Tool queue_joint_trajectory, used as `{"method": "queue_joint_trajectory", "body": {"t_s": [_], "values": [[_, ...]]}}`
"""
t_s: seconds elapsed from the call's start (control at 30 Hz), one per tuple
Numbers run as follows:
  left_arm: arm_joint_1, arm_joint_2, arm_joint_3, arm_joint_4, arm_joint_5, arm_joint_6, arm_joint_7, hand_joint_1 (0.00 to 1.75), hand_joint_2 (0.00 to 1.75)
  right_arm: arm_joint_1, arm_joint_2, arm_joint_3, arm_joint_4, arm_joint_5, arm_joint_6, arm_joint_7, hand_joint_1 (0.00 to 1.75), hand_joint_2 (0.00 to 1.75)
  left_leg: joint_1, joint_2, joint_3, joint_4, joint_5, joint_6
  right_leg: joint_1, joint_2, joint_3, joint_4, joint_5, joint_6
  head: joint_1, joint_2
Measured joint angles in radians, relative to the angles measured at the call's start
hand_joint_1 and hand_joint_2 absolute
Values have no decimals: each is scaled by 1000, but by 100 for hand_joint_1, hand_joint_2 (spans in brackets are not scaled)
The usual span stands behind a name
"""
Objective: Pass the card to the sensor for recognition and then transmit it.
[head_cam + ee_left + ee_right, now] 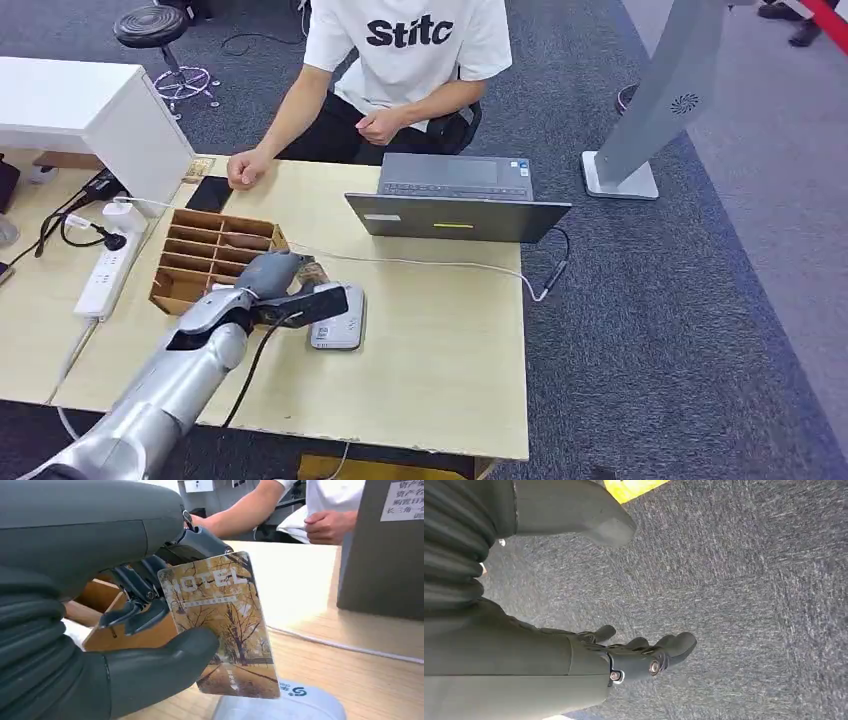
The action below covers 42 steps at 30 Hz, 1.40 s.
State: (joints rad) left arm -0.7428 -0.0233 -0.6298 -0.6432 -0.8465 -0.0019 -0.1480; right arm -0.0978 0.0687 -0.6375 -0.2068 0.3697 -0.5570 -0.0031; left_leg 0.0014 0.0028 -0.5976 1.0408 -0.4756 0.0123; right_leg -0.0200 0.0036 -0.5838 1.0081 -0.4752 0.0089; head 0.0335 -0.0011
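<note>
**A:** Card (222, 625) status: pinched in the left robot hand (150, 605), thumb on the printed face, darker fingers behind it. Long axis runs near vertical in the left wrist view, slightly tilted. "HOTEL" end is toward the fingers; the far short edge hangs just above the sensor (285, 705). Can't tell if it touches.

**B:** Head view agree?

**A:** Partly. Left robot hand (285, 285) is over the counter (440, 350), right at the white sensor pad (338, 325), beside the wooden divider box (205, 255). The card itself is hard to pick out there; the hand covers most of it. Print and orientation are readable in the wrist view alone.

**B:** Right side?

**A:** Right robot hand (644, 655) holds nothing, fingers apart and loosely curved, over grey carpet (749, 580). A yellow strip (634, 487) shows at the frame edge.

**B:** What else does the head view add?

**A:** Person in a white T-shirt (410, 45) seated across the counter, one hand (245, 170) resting on it near a black phone (210, 193). Open laptop (455, 195) between the person and the sensor, white cable (430, 263) running across the counter. Power strip (105, 270) at the robot's left. Grey kiosk stand (660, 100) on the floor, well off to the right.
</note>
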Motion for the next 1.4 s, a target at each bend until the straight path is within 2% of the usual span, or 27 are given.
{"method": "queue_joint_trajectory", "body": {"t_s": [0.97,1.1,1.4], "values": [[-5,-6,-17,27,-11,-13,0,175,175,-2,6,0,0,8,0,0,0,175,0,0,0,0,0,0,0,0,0,0,0,0,0,0],[-2,-8,-34,40,-36,-49,-1,175,175,-6,8,7,0,32,5,13,0,175,0,0,0,0,0,0,0,0,0,0,0,0,0,0],[-5,-24,-52,81,-47,-31,-17,175,175,-18,17,15,0,47,2,23,0,175,0,-1,0,0,0,0,0,-1,1,0,0,0,0,0]]}}
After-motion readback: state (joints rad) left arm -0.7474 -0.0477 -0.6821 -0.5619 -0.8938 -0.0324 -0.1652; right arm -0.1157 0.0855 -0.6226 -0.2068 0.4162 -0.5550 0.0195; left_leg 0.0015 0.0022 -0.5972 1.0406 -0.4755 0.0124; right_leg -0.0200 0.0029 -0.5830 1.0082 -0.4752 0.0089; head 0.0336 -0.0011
